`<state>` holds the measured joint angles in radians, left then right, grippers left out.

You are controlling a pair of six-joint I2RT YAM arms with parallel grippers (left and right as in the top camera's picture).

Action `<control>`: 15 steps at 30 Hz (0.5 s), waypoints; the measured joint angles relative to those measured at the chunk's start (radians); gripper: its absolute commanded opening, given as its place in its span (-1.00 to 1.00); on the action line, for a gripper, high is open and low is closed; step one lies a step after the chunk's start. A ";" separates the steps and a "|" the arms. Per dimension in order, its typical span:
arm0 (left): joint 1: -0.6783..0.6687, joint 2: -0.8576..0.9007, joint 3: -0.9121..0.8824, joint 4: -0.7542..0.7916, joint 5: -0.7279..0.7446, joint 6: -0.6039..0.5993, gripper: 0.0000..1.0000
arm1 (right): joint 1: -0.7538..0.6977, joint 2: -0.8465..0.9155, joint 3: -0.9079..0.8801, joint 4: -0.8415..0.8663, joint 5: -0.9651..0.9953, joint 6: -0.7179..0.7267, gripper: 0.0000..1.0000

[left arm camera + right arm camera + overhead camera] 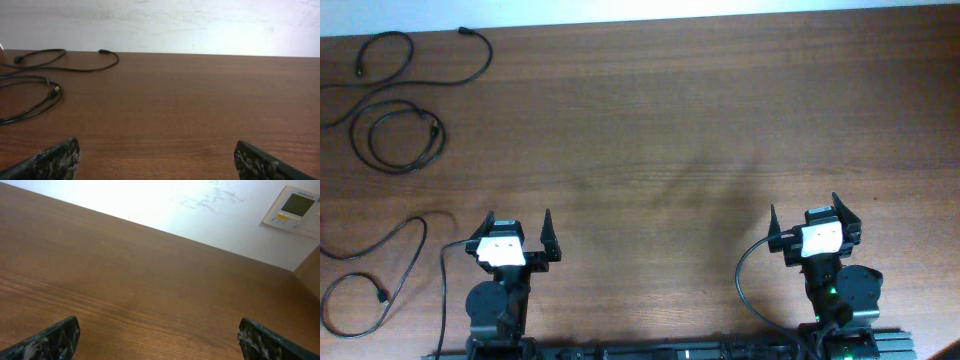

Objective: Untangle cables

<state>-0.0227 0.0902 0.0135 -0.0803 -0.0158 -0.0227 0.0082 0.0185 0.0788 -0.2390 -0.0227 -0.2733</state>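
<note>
Three thin black cables lie at the table's left side in the overhead view. One winding cable (465,31) runs along the far left edge. A coiled cable (440,132) lies just below it. A third cable (382,296) loops at the near left, apart from the others. The first two also show in the left wrist view, the winding cable (102,51) and the coil (52,92). My left gripper (517,218) (157,152) is open and empty, to the right of the third cable. My right gripper (804,206) (159,330) is open and empty, far from all the cables.
The brown wooden table (680,130) ends at a white wall along the far edge. A thicker black wire (745,275) curves beside the right arm's base. A wall control panel (295,207) shows in the right wrist view.
</note>
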 measured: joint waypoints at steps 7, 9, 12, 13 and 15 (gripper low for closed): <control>0.000 -0.008 0.000 -0.001 0.000 0.000 0.97 | 0.000 0.000 0.000 0.000 0.000 -0.001 0.97; 0.000 -0.038 0.000 -0.001 0.001 0.000 0.98 | 0.000 0.000 0.000 0.000 0.000 0.000 0.97; 0.000 -0.074 0.000 0.000 0.001 0.000 0.98 | 0.000 0.000 0.000 0.000 0.000 0.000 0.97; 0.000 -0.074 0.000 0.000 0.001 0.000 0.98 | 0.000 0.000 0.000 0.000 0.000 0.000 0.97; 0.000 -0.075 0.000 0.000 0.000 0.000 0.97 | 0.000 0.000 0.000 0.000 0.000 0.000 0.97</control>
<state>-0.0227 0.0154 0.0135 -0.0807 -0.0154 -0.0227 0.0082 0.0185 0.0788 -0.2390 -0.0227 -0.2737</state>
